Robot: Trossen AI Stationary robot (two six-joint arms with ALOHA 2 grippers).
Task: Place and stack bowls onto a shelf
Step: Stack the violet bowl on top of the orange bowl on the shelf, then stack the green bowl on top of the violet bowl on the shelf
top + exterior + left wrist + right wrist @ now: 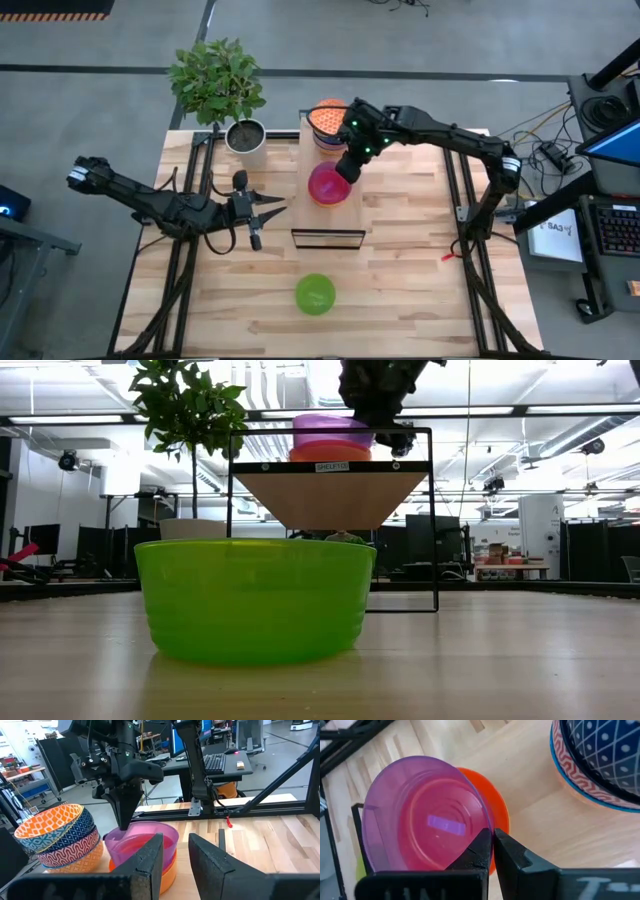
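One camera hangs overhead, looking straight down on the whole desk (400,270); another sits at desk height close behind the green bowl (254,600), facing level toward the shelf (333,495). Each wrist camera looks past its own jaws, and all four views share the purple bowl (425,815).

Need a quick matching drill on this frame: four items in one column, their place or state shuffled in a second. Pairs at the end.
Items
1. green bowl
2. purple bowl
3. left end effector
4. patterned bowl stack

Place or state
A. on the shelf, nested in an orange bowl, rim pinched by the right end effector
B. alone on the tabletop, off the shelf
C. at the shelf's far end, near the potted plant
D. open, beside the shelf

Pairs: 1-B, 2-A, 3-D, 4-C
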